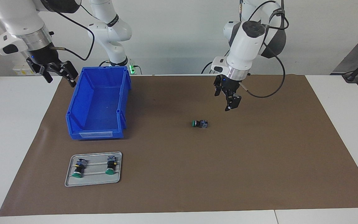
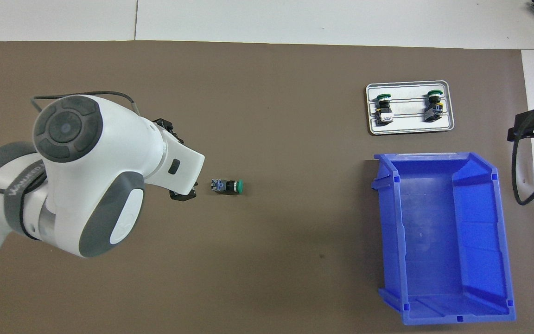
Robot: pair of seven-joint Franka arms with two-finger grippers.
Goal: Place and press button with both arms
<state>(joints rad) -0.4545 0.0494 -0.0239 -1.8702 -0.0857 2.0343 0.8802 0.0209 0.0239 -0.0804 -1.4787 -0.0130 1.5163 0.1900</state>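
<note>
The green-capped button (image 1: 199, 123) lies on its side on the brown mat, near the middle; it also shows in the overhead view (image 2: 227, 186). My left gripper (image 1: 225, 101) hangs open and empty above the mat, just beside the button's terminal end, toward the left arm's end of the table. It is not touching the button. In the overhead view the white wrist hides most of it; both fingertips show. My right gripper (image 1: 57, 74) is open and empty, raised over the mat's edge beside the blue bin, and waits there.
An empty blue bin (image 1: 98, 102) (image 2: 443, 236) stands toward the right arm's end of the table. Farther from the robots, a grey tray (image 1: 73, 182) (image 2: 409, 131) holds two more buttons, one with a yellow band (image 1: 79, 168).
</note>
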